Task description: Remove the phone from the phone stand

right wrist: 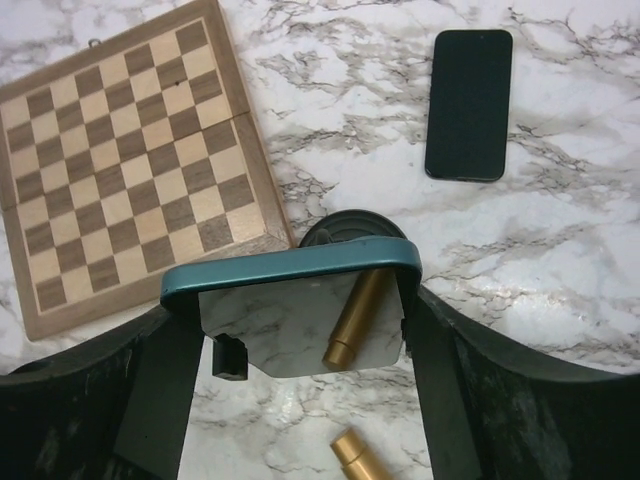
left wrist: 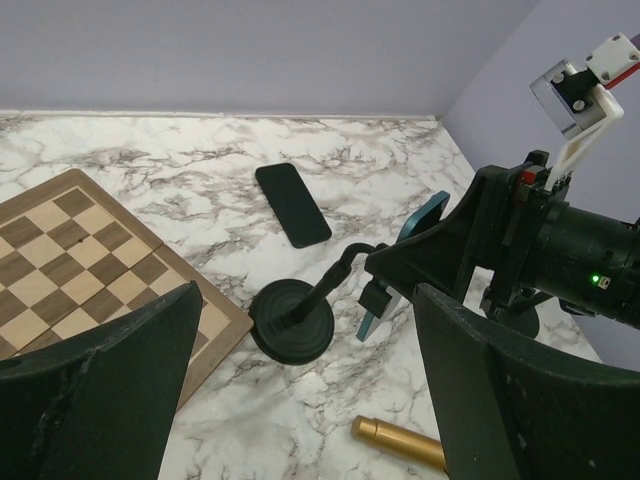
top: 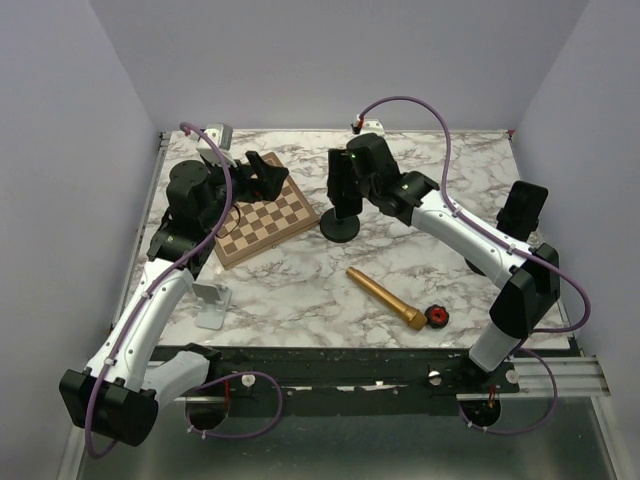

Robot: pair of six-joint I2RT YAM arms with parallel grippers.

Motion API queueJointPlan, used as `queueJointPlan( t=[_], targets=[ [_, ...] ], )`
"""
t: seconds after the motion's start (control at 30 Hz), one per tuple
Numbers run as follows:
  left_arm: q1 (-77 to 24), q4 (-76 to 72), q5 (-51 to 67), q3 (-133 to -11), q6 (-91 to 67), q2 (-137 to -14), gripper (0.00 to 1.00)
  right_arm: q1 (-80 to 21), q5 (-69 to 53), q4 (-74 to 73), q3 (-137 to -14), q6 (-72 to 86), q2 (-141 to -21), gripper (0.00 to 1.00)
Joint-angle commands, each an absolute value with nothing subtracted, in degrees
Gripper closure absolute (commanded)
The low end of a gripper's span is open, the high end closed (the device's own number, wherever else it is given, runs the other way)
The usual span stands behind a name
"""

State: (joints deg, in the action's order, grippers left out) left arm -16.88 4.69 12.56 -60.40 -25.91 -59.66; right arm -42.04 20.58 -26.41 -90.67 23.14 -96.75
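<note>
The phone (right wrist: 300, 265) has a teal case and a mirror-like screen, and stands upright in the black clamp (right wrist: 230, 358) of the phone stand (top: 341, 226). My right gripper (right wrist: 295, 330) is closing on it, one finger on each long edge; it also shows in the top view (top: 345, 190). In the left wrist view the phone (left wrist: 425, 215) leans on the stand's arm above the round base (left wrist: 292, 320). My left gripper (top: 262, 175) is open and empty over the far edge of the chessboard, left of the stand.
A second dark phone (right wrist: 469, 103) lies flat behind the stand. A chessboard (top: 262, 222) lies to its left. A gold cylinder (top: 385, 297) and a small red and black part (top: 436, 316) lie in front. A white object (top: 212, 303) sits front left.
</note>
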Motion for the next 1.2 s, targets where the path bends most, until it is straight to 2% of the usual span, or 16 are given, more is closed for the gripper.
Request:
queueJointPlan(
  t=[0.0,0.03,0.07,0.27,0.43,0.67,0.83,1.17],
  targets=[
    [-16.6,5.5,14.5,-62.2,-26.6,-60.2,0.05,-42.6,21.8,-26.7,-90.0,23.5,-97.8,0.43],
    [-16.6,5.4,14.6,-62.2,-26.8,-60.3,0.05,-42.6,21.3,-26.5,-90.0,23.9,-97.8,0.57],
    [-16.6,5.4,15.0,-62.2,-27.0,-60.5,0.05,-42.6,20.6,-26.2,-89.6,24.4,-97.7,0.66],
    [-17.0,4.8,16.6,-62.1,-27.1,-62.3,0.13,-42.5,16.5,-24.2,-88.5,26.3,-94.9,0.95],
    [-17.8,4.2,18.7,-62.1,-27.4,-64.2,0.26,-41.3,13.7,-25.0,-89.4,27.0,-92.9,0.99],
    [-19.3,4.3,25.6,-64.0,-30.8,-71.2,0.24,-38.4,3.8,-27.8,-92.3,29.9,-93.4,0.99],
    [-22.9,5.1,28.8,-65.7,-31.2,-75.7,0.42,-36.9,-1.9,-28.3,-92.7,32.2,-94.0,0.99],
    [-28.8,6.9,27.8,-68.1,-27.2,-81.5,0.48,-36.3,-7.4,-30.3,-93.7,30.8,-94.5,0.99]
  ],
)
